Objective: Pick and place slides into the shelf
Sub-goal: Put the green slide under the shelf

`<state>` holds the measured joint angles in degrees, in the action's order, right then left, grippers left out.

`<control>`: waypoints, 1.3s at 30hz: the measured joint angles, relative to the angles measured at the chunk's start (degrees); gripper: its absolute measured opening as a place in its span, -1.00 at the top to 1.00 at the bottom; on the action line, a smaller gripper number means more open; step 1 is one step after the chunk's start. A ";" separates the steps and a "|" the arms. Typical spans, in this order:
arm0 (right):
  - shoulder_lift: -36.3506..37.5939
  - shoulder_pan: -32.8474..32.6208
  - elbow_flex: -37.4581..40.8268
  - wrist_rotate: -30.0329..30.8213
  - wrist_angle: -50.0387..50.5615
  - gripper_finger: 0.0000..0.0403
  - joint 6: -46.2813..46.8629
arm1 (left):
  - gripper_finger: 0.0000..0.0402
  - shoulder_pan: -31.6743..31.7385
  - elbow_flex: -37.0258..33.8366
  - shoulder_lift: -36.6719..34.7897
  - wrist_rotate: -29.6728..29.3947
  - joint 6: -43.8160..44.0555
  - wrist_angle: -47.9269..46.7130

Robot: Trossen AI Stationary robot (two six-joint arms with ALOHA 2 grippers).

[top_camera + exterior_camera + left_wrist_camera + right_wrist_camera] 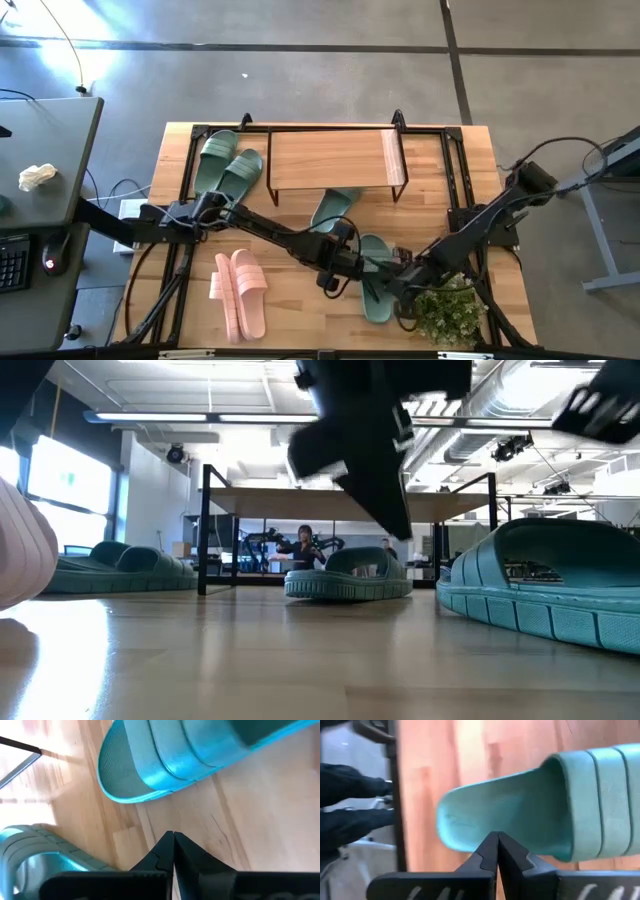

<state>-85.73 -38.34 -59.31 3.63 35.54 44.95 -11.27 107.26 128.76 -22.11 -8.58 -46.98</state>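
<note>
Two sage-green slides lie sole-down on the table: one (335,208) just in front of the shelf (330,160), one (375,285) near the front right. My left gripper (173,837) is shut and hovers above bare wood between them, touching neither. My right gripper (497,839) is shut too and hangs over the front-right slide (545,805), holding nothing. In the high view both grippers (335,268) (398,288) meet over that slide. Another green pair (225,165) lies at the back left and a pink pair (240,290) at the front left.
A small potted plant (445,312) stands at the front right, close under my right arm. The shelf's black frame legs (205,530) stand on the table behind the slides. Bare wood lies between the pink pair and my left gripper.
</note>
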 joint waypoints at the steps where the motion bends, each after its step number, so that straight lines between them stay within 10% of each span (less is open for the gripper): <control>1: 1.19 -0.29 0.00 -0.87 -0.28 1.00 0.08 | 1.00 -0.11 0.00 -0.73 -0.22 0.00 -0.93; 22: 2.07 -5.06 -0.90 -5.73 -12.73 0.44 -7.84 | 1.00 -1.11 -0.03 -8.93 -2.70 -3.23 -9.51; 39: -18.84 -5.47 -12.94 -10.33 -1.90 0.96 -27.48 | 1.00 -1.09 -0.09 -8.75 -2.58 -3.19 -14.13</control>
<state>-104.57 -43.81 -72.25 -6.71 33.64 17.47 -12.36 107.18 120.01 -24.69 -11.77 -61.12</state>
